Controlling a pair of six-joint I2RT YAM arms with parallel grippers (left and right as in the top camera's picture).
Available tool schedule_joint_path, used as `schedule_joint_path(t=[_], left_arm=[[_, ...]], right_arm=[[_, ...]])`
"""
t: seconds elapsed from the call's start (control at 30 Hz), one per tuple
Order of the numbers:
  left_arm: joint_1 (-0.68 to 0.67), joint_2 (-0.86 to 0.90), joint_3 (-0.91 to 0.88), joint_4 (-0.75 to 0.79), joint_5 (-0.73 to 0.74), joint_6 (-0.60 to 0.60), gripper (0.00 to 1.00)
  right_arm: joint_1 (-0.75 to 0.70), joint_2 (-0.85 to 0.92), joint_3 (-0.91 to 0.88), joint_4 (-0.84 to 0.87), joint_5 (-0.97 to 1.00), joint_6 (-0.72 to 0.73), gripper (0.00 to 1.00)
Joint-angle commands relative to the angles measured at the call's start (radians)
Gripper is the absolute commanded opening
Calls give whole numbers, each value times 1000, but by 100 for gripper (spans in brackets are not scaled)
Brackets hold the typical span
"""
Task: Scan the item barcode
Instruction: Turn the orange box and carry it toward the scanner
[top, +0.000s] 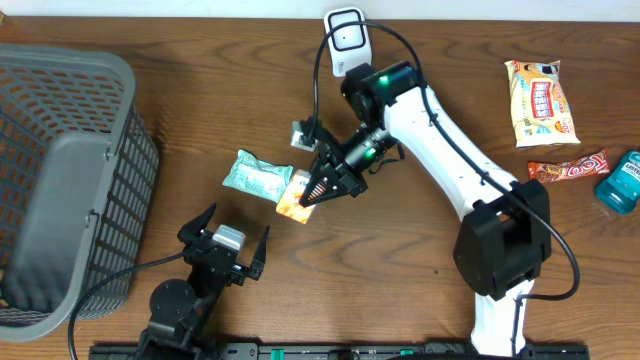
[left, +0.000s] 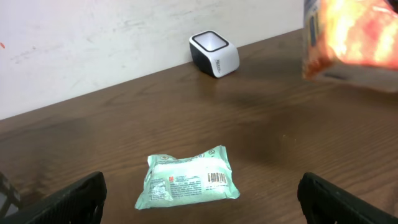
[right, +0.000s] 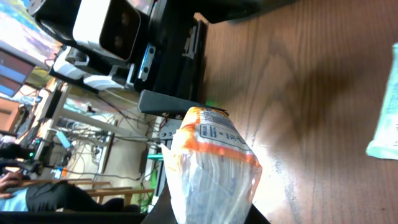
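Over the brown wooden table (top: 200, 60), I see the orange snack packet (top: 290, 200) pinched in my right gripper (top: 310, 197), beside a green packet (top: 257, 174) and well apart from the white scanner (top: 347, 35). My left gripper (top: 231, 235) sits spread wide nearby.

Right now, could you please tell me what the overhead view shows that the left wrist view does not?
Only the overhead view shows the grey basket, the snack bag, red candy bar and teal pack at the far right, and the right gripper shut on the orange packet. Only the left wrist view shows the barcode printed on the green packet. Both show that green packet, the orange packet and the barcode scanner.
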Motion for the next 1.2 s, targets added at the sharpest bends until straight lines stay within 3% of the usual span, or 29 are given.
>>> schedule_joint_path(t=[0.0, 0.17, 0.37, 0.63, 0.7, 0.97, 1.03, 1.1, 1.17], left_arm=[[-4, -2, -16, -25, 6, -13, 98], [-4, -2, -16, -25, 6, -13, 98], [-4, -2, -16, -25, 6, -13, 98], [-4, -2, -16, -25, 6, -13, 98], [-4, -2, -16, -25, 6, -13, 98], [-4, -2, -16, -25, 6, -13, 98], [-4, -2, -16, -25, 6, -13, 98], [-4, -2, -16, -25, 6, -13, 98], [-4, -2, -16, -25, 6, -13, 98]], right_arm=[[12, -16, -5, -5, 7, 13, 1], [13, -16, -5, -8, -1, 24, 2], [-5, -16, -5, -8, -50, 198, 1], [-30, -16, -5, -7, -11, 167, 1], [-38, -16, -5, 21, 12, 306, 1], [-76, -16, -5, 230, 353, 1240, 1], [-81, -16, -5, 224, 374, 1338, 3], [-82, -16, -5, 221, 374, 1344, 23], [-79, -16, -5, 217, 383, 1344, 22]])
